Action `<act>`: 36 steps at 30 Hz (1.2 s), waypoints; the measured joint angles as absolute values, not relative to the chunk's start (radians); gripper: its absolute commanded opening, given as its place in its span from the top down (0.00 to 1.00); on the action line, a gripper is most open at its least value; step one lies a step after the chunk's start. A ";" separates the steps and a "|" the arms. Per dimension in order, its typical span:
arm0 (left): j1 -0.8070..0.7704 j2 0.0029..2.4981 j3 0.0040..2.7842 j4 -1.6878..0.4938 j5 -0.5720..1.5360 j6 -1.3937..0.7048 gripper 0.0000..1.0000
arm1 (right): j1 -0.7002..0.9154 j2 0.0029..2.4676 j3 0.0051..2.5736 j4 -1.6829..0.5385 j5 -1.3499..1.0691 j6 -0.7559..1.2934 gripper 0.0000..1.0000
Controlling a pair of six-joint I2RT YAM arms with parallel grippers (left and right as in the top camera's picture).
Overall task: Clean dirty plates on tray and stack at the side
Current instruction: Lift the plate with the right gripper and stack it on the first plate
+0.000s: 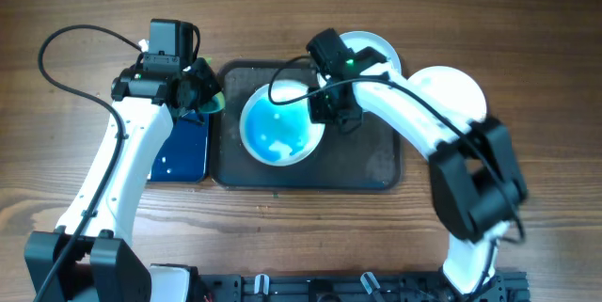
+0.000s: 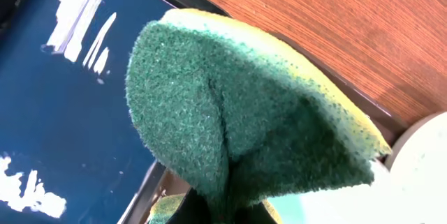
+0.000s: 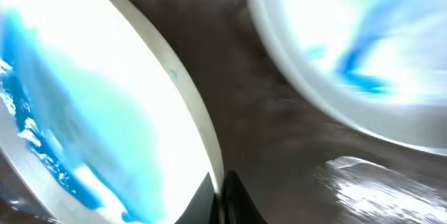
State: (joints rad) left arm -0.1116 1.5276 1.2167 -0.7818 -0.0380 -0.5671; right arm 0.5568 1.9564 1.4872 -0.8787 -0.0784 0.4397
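Wood-grain table [image 1: 527, 20] fills the overhead view, and the dark rectangular tray [image 1: 367, 166] lies at its middle. On the left half of that tray sits the smeared plate [image 1: 280, 133], white with a broad wash of blue paint across its bowl. A second plate [image 1: 376, 46] shows at the tray's far right corner, largely hidden by the right arm. A third plate [image 1: 451, 90] lies on the wood just right of the tray, also partly covered by that arm.

The right gripper [image 1: 324, 109] is at the smeared plate's right rim. Its wrist view is blurred: the plate's edge runs down to a dark finger at the bottom of the frame, but whether the jaws pinch the rim cannot be told.

The left gripper [image 1: 205, 97] is above the far end of a smaller blue tray [image 1: 188, 151], just left of the dark one. It is clamped on a sponge [image 1: 214, 104], green with a yellow backing, which its wrist view shows folded where it is pinched. A white plate edge is close by at that frame's lower right.
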 measured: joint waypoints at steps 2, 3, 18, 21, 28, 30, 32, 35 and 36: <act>-0.112 1.528 1.217 -0.782 -0.020 -0.567 0.96 | 0.580 1.881 1.487 -0.903 0.028 0.439 0.96; -0.112 1.528 1.217 -0.782 -0.009 -0.567 0.96 | 0.607 1.820 1.487 -0.921 0.114 0.439 0.96; -0.112 1.554 1.217 -0.779 0.044 -0.567 0.96 | 0.886 1.639 1.487 -1.142 0.879 0.451 0.96; -0.112 1.554 1.217 -0.779 0.044 -0.567 0.96 | 0.938 1.639 1.487 -1.143 1.025 0.451 0.95; -0.112 1.554 1.217 -0.779 0.044 -0.567 0.96 | 1.110 1.639 1.487 -1.120 1.375 0.439 0.96; -0.112 1.554 1.217 -0.779 0.044 -0.567 0.96 | 1.143 1.639 1.487 -1.090 1.440 0.413 0.96; -0.112 1.554 1.217 -0.779 0.044 -0.567 0.96 | 1.143 1.639 1.487 -1.085 1.446 0.409 0.96; -0.112 1.554 1.217 -0.782 0.044 -0.567 0.96 | 1.140 1.639 1.487 -1.076 1.404 0.402 0.96; -0.112 1.554 1.217 -0.783 0.044 -0.567 0.96 | 1.134 1.639 1.487 -1.076 1.366 0.404 0.96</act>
State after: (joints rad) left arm -0.1116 1.5539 1.2167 -0.7830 0.0441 -0.5674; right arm 1.1343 1.6390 1.4872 -1.0760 1.3659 0.4038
